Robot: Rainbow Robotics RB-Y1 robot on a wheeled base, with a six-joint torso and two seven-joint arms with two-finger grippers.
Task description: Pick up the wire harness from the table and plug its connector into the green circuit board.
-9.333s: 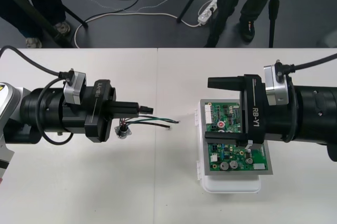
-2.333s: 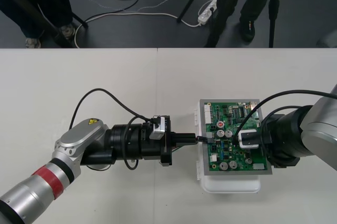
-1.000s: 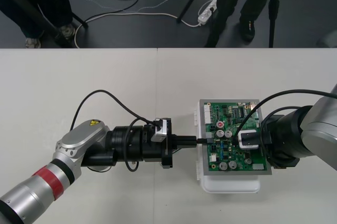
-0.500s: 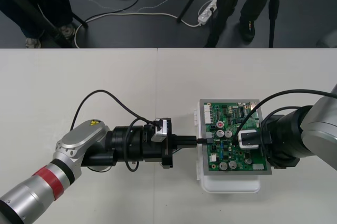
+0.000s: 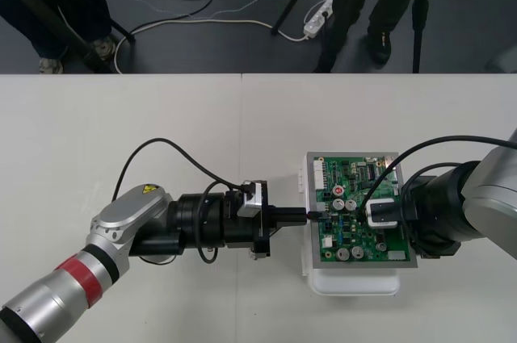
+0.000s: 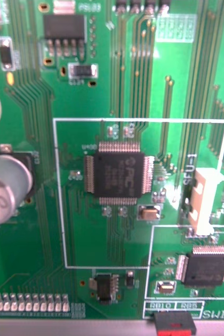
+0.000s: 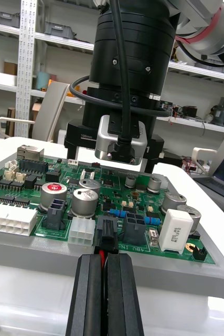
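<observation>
The left end effector [image 5: 301, 215] reaches level across the table [image 5: 202, 117] to the left edge of the green circuit board [image 5: 355, 175] on its white base [image 5: 355, 282]. Its fingers [image 7: 88, 294] are pressed narrow on the wire harness [image 7: 102, 254], with red and black wires between them. The black plug [image 7: 107, 231] stands at the board's edge connectors; I cannot tell if it is seated. The right end effector [image 5: 392, 215] hangs over the board's right side; it stands wide open.
</observation>
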